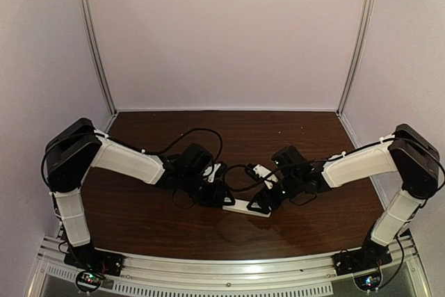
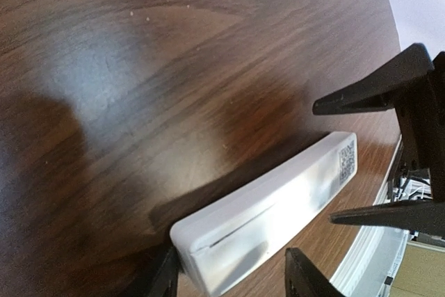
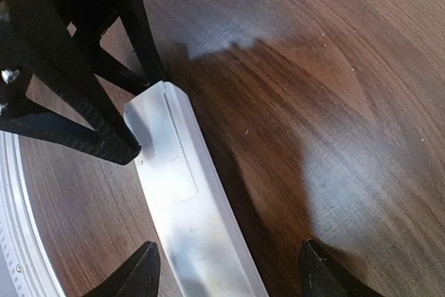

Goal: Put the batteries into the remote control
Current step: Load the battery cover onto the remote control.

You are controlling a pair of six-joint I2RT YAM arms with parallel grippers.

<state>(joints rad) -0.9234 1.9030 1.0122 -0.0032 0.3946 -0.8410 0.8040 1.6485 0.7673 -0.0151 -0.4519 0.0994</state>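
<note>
The remote control (image 1: 247,206) is a slim white bar lying flat on the dark wooden table (image 1: 278,144) between my two grippers. Its back faces up, with a code sticker (image 2: 346,159) at the far end and a cover seam (image 2: 240,224) near my left gripper (image 2: 233,277). That gripper is open astride the near end, its left finger (image 2: 164,273) against the corner and the other finger apart. My right gripper (image 3: 233,273) is open and straddles the other end, with a wide gap on its right side. The batteries are out of view.
A metal rail (image 1: 229,269) runs along the near table edge, just beyond the remote (image 3: 184,199) in the wrist views. White walls enclose the table at the back and both sides. Black cables (image 1: 201,133) loop over the table behind the left wrist.
</note>
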